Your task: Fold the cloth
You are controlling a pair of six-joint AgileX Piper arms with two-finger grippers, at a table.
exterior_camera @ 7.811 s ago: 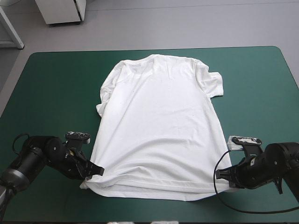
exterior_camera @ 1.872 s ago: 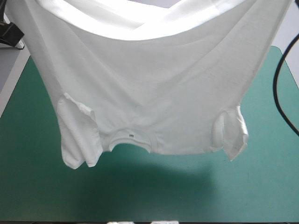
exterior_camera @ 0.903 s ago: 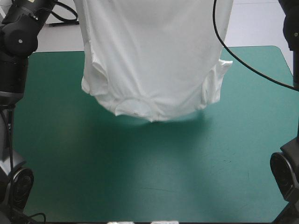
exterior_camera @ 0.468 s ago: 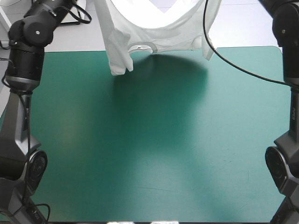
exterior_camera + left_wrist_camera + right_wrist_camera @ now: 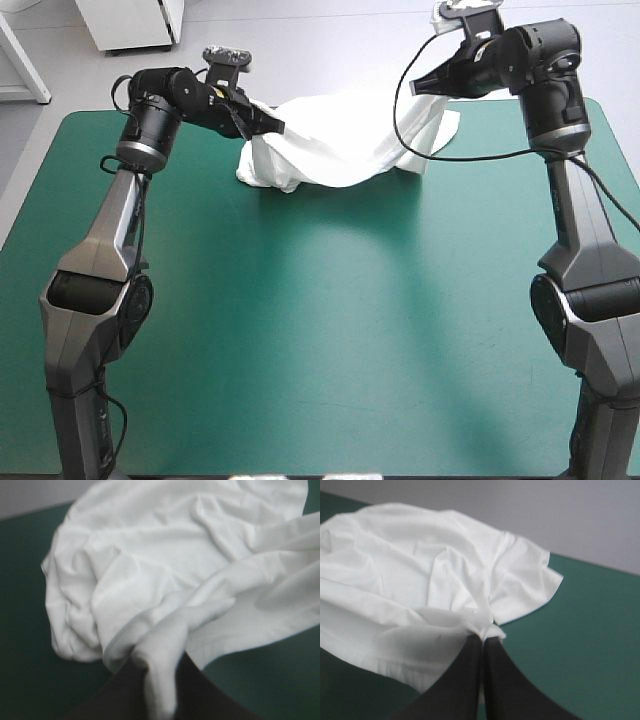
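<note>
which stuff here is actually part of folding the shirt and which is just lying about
In the job:
the T-shirt, bunched near the table's far edge
the left gripper, shut on the T-shirt
the right gripper, shut on the T-shirt

Just there:
the teal-green table cover, only the surface beneath

Left arm point(image 5: 110, 230): was dark grey and matte, with slim tapered links between bulbous round joints. The lowest joint housing was the largest, drum-shaped with a circular face. Right arm point(image 5: 585, 230): had the same build and the same grey. Left gripper point(image 5: 272, 126) and right gripper point(image 5: 418, 89): both were black. Fingers point(image 5: 115, 700) were broad, smooth, fin-curved and plain black, narrowing to a point.
</note>
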